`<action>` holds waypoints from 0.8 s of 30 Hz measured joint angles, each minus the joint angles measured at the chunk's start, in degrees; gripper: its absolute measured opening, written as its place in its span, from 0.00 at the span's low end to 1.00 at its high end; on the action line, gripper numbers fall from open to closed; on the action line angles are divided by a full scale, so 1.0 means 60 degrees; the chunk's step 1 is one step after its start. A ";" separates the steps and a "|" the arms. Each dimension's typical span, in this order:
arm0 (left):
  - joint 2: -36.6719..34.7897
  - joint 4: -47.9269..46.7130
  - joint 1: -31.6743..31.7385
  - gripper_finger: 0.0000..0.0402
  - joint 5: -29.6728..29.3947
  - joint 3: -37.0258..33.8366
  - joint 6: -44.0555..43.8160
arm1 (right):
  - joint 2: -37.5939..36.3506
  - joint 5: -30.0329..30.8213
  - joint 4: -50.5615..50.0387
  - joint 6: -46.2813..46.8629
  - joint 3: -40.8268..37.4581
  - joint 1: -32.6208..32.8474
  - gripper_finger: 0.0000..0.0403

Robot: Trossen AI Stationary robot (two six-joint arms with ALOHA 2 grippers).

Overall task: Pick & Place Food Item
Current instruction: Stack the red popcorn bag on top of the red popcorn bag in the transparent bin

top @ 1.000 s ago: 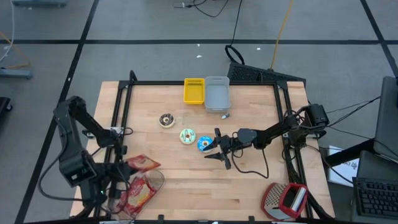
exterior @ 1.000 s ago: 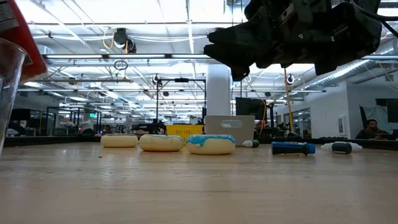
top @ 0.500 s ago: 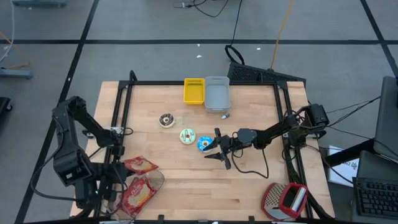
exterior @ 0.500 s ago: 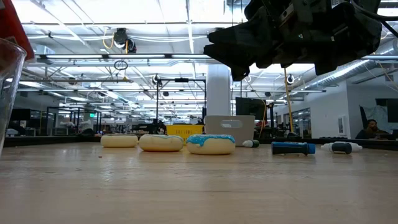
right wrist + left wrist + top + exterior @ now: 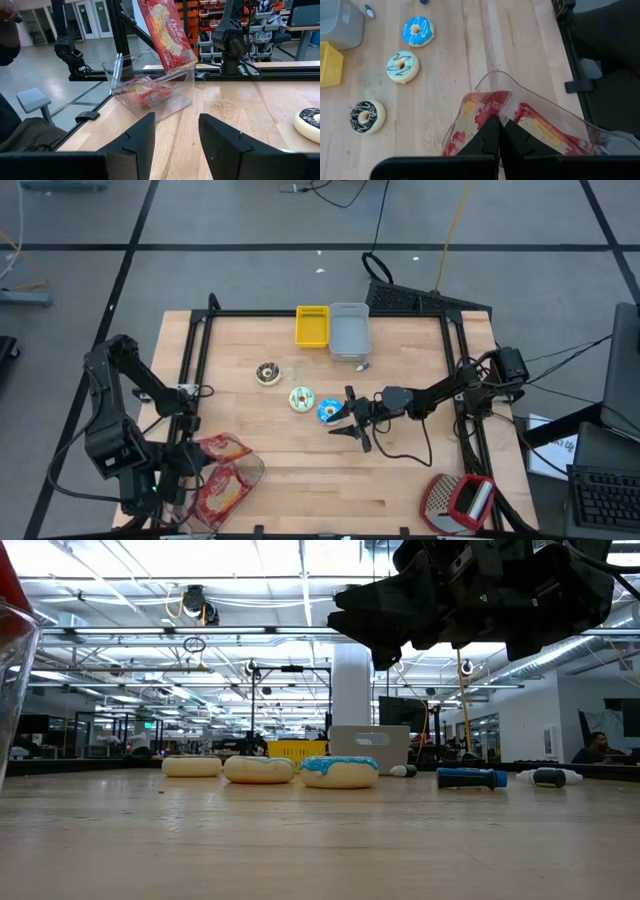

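The left gripper (image 5: 499,131) is up over the near-left corner of the table (image 5: 400,470), jaws pressed together on the top edge of a red snack bag (image 5: 167,32), and that bag hangs tilted with its lower end just dipping into the clear plastic bin (image 5: 150,85). One red packet (image 5: 142,90) already lies inside the bin, so part of the job looks done. This bag is not in yet: it needs lowering and letting go.

Over in the middle, the right gripper (image 5: 352,425) waits well above the table near the blue donut (image 5: 328,412), fingers (image 5: 220,137) spread apart and holding nothing. Three donuts sit in a loose line (the blue one, a pale one (image 5: 301,398) with dark drizzle, a dark sprinkled one (image 5: 267,373)), all untouched on the wood. Whether they are meant to move too, I can't tell. The yellow basket (image 5: 312,326) and grey tub (image 5: 349,330) sit at the far edge.
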 joint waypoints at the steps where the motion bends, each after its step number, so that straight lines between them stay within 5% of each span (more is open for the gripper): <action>1: 0.0000 0.0000 -0.0002 0.00 0.0039 0.0000 -0.0004 | 0.0000 0.0000 0.0000 0.0000 0.0000 -0.0003 0.35; 24: 0.0033 0.0506 -0.0005 0.00 0.0424 -0.0015 -0.0069 | 0.0000 0.0000 -0.0003 0.0003 0.0000 -0.0003 0.35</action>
